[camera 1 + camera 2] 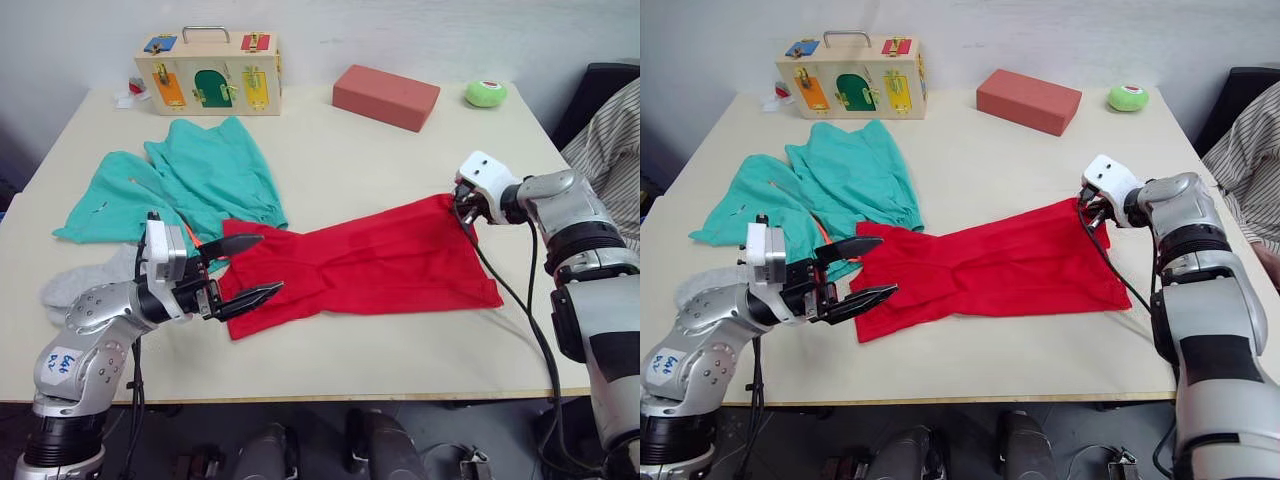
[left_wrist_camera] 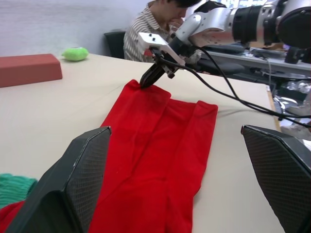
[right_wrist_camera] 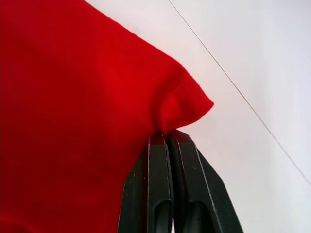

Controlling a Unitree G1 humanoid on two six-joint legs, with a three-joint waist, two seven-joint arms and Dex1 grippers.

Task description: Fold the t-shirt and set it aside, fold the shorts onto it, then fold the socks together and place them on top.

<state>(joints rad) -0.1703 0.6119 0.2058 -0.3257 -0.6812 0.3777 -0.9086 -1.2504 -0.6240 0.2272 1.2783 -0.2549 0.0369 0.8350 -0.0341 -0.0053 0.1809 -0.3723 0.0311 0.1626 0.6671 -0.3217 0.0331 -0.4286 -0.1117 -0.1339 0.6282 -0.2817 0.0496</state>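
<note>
The red t-shirt (image 1: 370, 265) lies folded into a long strip across the middle of the table. My right gripper (image 1: 463, 213) is shut on its far right corner, and the pinched cloth (image 3: 180, 104) bunches just past the closed fingers. At the strip's left end my left gripper (image 1: 252, 267) hovers open, both fingers above the cloth. The teal shorts (image 1: 190, 180) are spread out at the back left, with a bit of orange drawstring (image 1: 191, 236) showing. Grey socks (image 1: 85, 280) lie at the left edge, partly behind my left arm.
A wooden latch box (image 1: 208, 70) stands at the back left. A red brick-like block (image 1: 385, 96) and a green ball (image 1: 485, 93) sit along the back edge. A person in a striped shirt (image 1: 610, 140) sits at the right.
</note>
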